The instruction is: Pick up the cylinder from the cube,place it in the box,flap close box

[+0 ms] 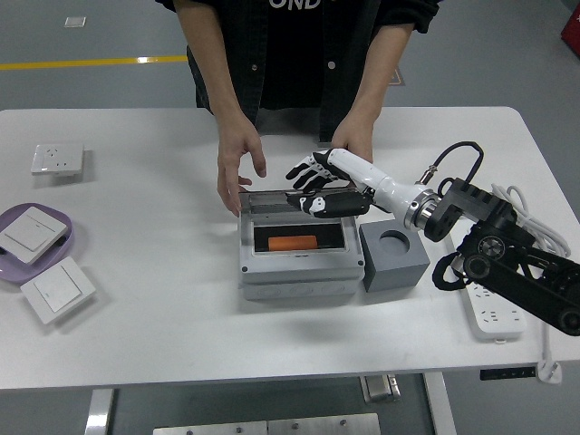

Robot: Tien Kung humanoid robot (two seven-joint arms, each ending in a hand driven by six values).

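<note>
The grey box (294,276) stands at the table's middle with the orange cylinder (290,243) lying inside it. Its clear, grey-framed lid (270,199) is tilted forward, half lowered over the opening. My right hand (313,188) rests on the lid's right part with its fingers spread, thumb at the lid's front edge. The grey cube (394,258) stands right of the box, touching it, its round hole empty. A person at the far side holds one hand (237,168) at the lid's left edge and the other hand (349,140) just behind my hand.
A white power strip (494,308) and a cable (526,204) lie at the right under my forearm. At the left are a purple plate (68,237) holding a switch, another white switch (57,288) and a white socket (57,159).
</note>
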